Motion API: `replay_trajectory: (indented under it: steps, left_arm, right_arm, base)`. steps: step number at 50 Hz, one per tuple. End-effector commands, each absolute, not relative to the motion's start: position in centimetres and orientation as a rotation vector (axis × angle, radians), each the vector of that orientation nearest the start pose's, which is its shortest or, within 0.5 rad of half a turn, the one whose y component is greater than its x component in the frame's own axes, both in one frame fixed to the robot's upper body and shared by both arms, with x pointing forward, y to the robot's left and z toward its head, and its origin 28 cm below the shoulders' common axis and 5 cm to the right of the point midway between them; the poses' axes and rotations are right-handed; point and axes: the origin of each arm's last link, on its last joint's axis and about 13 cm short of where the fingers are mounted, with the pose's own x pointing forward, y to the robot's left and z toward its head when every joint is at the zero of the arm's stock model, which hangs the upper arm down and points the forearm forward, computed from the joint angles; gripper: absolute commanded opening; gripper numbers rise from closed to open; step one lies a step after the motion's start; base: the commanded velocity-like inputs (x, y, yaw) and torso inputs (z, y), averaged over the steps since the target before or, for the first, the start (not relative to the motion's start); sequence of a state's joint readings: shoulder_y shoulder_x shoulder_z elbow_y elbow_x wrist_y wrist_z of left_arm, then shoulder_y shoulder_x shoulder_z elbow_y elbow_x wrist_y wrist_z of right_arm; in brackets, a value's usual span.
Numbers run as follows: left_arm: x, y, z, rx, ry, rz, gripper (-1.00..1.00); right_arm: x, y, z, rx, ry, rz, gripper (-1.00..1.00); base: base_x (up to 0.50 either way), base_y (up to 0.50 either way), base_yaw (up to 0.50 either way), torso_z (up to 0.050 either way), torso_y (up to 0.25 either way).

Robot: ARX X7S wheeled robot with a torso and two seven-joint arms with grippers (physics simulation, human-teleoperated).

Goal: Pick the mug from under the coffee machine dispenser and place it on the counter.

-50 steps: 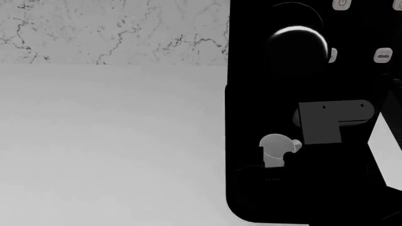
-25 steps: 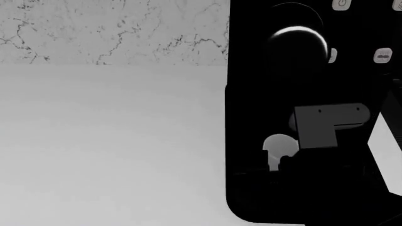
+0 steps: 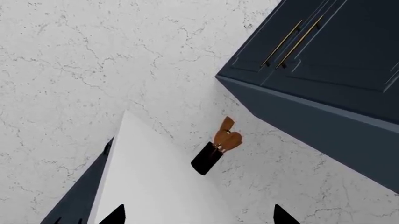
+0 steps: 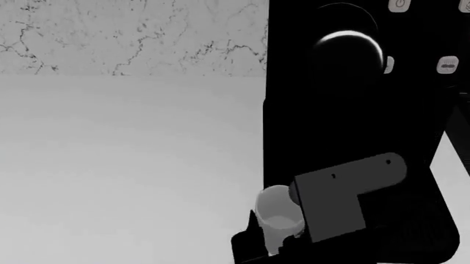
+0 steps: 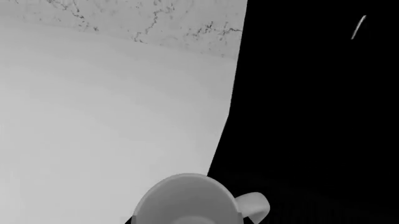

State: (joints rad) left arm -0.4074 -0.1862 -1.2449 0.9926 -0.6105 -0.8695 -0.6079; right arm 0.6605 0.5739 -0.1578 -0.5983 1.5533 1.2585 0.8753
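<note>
The white mug sits between the fingers of my right gripper, which is shut on it at the front left corner of the black coffee machine. The mug partly overhangs the white counter. The dispenser, a black head with a chrome rim, is higher up and further back with nothing under it. In the right wrist view the mug fills the space at the gripper, its handle towards the machine. My left gripper is open with nothing between its dark fingertips.
A white wall with dark veins runs behind the counter. The left wrist view shows dark blue upper cabinets and a black holder with wooden utensils on the counter. Light oval buttons dot the machine.
The right gripper has carried the mug out from under the dispenser, leftward and toward me, to the machine's front left corner. The grey bracket on the arm moved down with it.
</note>
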Motion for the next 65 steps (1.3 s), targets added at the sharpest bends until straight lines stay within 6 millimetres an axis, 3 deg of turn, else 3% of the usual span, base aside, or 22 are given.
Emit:
replay_trajectory:
  steps: [1, 13, 45, 65]
  left_arm:
    - [11.5, 35.6, 22.3, -0.446, -0.709, 1.269, 1.0]
    - [11.5, 35.7, 22.2, -0.446, -0.711, 1.268, 1.0]
    - [11.5, 35.7, 22.2, -0.451, -0.709, 1.267, 1.0]
    - [11.6, 35.7, 22.2, -0.454, -0.709, 1.267, 1.0]
  right_arm:
    - [15.6, -9.9, 21.7, -0.186, 0.286, 0.421, -1.0]
    - [14.2, -9.9, 21.5, -0.16, 0.314, 0.481, -1.0]
    - [17.3, -9.6, 17.7, -0.152, 0.446, 0.491, -1.0]
    - [17.8, -9.6, 16.5, -0.153, 0.507, 0.479, -1.0]
  base:
    - [0.0, 0.0, 0.0, 0.0, 0.0]
    - [0.0, 0.0, 0.0, 0.0, 0.0]
    - [0.0, 0.0, 0.0, 0.0, 0.0]
    - [0.0, 0.0, 0.0, 0.0, 0.0]
